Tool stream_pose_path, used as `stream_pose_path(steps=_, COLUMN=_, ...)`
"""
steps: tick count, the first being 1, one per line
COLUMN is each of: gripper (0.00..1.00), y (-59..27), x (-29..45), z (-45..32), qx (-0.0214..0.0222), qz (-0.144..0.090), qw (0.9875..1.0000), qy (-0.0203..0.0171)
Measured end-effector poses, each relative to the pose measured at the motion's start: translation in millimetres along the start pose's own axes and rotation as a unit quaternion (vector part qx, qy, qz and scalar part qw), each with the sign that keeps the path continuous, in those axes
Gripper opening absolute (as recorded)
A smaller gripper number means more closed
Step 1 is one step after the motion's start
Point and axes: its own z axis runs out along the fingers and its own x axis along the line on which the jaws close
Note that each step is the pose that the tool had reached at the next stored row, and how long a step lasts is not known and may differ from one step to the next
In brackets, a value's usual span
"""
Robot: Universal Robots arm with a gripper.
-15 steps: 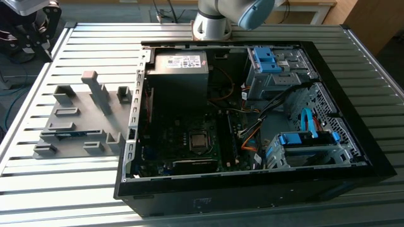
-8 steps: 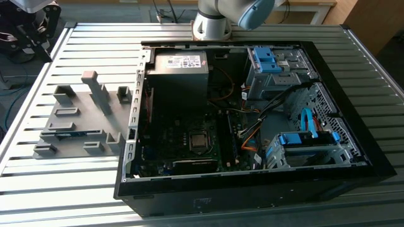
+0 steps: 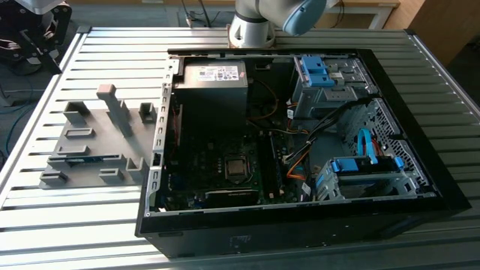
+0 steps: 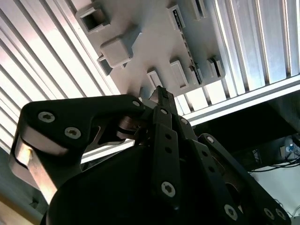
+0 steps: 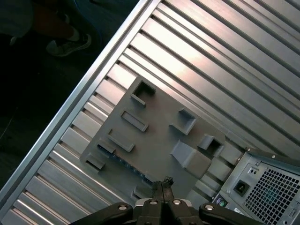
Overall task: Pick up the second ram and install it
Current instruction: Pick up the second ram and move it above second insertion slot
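The second ram (image 3: pixel 84 159) is a thin blue stick lying in a slot of the grey holder tray (image 3: pixel 112 126), on the slatted table at the exterior view's left of the open computer case (image 3: pixel 300 140). In the first wrist view the ram (image 5: pixel 124 161) runs along the tray's (image 5: pixel 159 131) near side. My gripper (image 5: pixel 162 183) hangs high above that side of the tray, its fingertips pressed together with nothing between them. The second wrist view shows the gripper (image 4: pixel 161 93) over the tray (image 4: pixel 154 42) and the ram's edge (image 4: pixel 187 49).
The case's motherboard (image 3: pixel 232 169) lies open, with a power supply (image 3: pixel 213 76), blue drive brackets (image 3: pixel 360 163) and loose cables (image 3: pixel 300 152) around it. The arm's base (image 3: pixel 251 28) stands behind the case. The table edge (image 5: pixel 93 79) runs close to the tray.
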Motion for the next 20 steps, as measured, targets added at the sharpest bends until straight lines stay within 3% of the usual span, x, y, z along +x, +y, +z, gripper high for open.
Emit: stream_pose_path(steps=20, gripper=0.11, y=-0.3, x=0.2, z=0.0, qx=-0.0004, qz=-0.016, qw=0.9999, qy=0.0006)
